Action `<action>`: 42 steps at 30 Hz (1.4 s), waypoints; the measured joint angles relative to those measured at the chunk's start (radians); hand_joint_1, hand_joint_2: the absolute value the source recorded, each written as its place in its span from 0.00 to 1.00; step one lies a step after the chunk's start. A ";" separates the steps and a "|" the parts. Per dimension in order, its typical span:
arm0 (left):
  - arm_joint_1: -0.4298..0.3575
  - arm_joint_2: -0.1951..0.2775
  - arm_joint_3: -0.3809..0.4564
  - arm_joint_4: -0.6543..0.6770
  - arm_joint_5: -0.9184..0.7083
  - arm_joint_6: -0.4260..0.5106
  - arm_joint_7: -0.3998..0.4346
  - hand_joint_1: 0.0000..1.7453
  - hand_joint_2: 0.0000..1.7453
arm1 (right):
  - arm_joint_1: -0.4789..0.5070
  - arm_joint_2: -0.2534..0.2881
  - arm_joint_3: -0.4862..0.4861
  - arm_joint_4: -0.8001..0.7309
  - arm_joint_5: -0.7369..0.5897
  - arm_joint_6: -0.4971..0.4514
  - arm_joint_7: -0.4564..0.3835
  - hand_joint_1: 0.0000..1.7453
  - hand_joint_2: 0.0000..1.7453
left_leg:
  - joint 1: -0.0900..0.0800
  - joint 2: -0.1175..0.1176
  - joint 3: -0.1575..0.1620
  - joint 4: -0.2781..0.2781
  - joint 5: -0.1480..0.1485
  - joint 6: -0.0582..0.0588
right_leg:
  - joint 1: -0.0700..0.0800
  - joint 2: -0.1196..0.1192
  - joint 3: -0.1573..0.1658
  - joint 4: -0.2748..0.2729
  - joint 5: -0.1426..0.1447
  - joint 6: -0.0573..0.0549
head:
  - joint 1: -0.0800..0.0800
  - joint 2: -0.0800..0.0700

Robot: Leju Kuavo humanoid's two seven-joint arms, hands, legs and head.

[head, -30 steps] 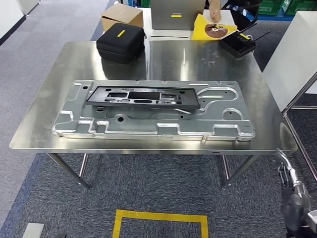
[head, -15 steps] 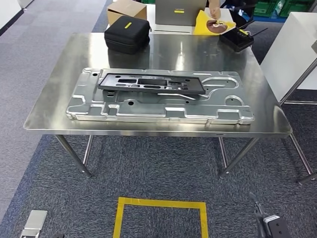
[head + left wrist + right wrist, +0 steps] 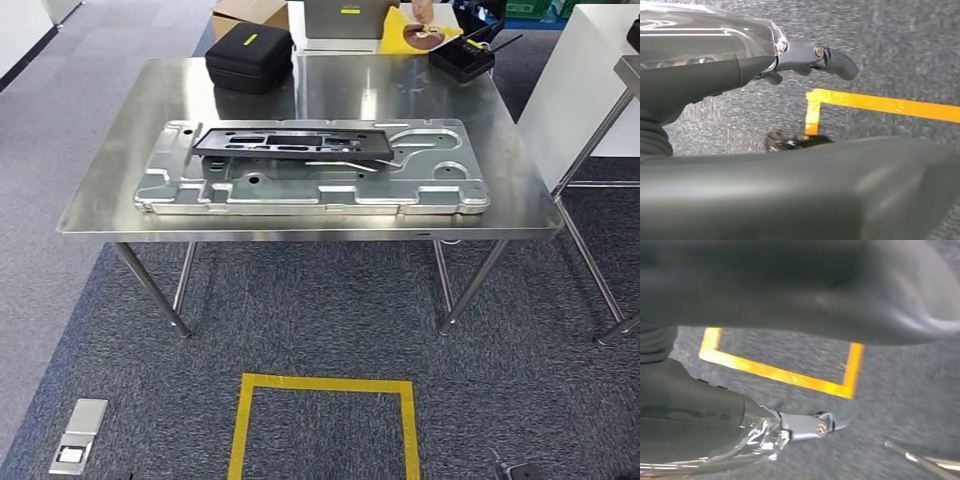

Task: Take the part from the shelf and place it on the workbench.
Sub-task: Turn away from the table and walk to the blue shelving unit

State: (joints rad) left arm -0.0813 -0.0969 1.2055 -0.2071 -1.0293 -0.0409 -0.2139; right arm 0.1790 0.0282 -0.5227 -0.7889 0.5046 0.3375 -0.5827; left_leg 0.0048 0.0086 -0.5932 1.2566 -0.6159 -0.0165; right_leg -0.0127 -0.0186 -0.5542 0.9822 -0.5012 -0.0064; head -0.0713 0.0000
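Nearest, the left hand [image 3: 753, 65] and right hand [image 3: 764, 425] hang above grey carpet by the yellow tape square [image 3: 326, 384]. Each holds nothing; whether the fingers are spread or curled cannot be told. Beyond stands the steel workbench [image 3: 98, 190]. On it lies a large stamped metal panel [image 3: 311, 186], with the black part [image 3: 293, 145] resting on the panel's far half. A black case [image 3: 249, 55] sits at the far left.

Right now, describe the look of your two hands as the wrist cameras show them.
The left hand has a dark grey smooth cover, a glossy clear plastic wrap and a thick blue-grey thumb with silver screws. The right hand looks alike: dark cover, crinkled clear plastic, grey thumb with one screw.
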 joint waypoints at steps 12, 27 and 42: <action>-0.007 -0.001 0.000 0.000 -0.015 -0.014 -0.002 0.00 0.00 | -0.135 -0.048 -0.075 0.468 0.066 -0.133 0.083 0.00 0.00 | -0.009 0.011 0.110 -0.290 0.077 0.068 | -0.001 0.010 -0.125 0.254 -0.151 0.048 | 0.002 0.000; -0.011 -0.004 -0.003 0.000 -0.032 -0.019 -0.002 0.00 0.00 | -0.185 -0.019 -0.138 0.581 0.063 -0.177 0.432 0.00 0.00 | -0.007 0.001 -0.055 -0.034 -0.044 0.007 | 0.006 0.001 0.067 -0.015 -0.034 -0.014 | -0.002 0.000; -0.013 -0.004 -0.011 0.000 -0.031 0.035 0.054 0.00 1.00 | -0.197 -0.002 -0.182 0.593 0.056 -0.170 0.464 0.00 0.25 | -0.002 0.008 0.152 -0.291 0.046 0.064 | 0.003 0.010 -0.137 0.242 -0.099 0.044 | 0.001 0.000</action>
State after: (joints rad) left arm -0.0942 -0.1011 1.1944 -0.2071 -1.0606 -0.0056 -0.1595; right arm -0.0177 0.0259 -0.7047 -0.1955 0.5605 0.1675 -0.1182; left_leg 0.0026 0.0167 -0.4409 0.9658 -0.5700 0.0479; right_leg -0.0100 -0.0085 -0.6916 1.2240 -0.6005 0.0380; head -0.0699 0.0000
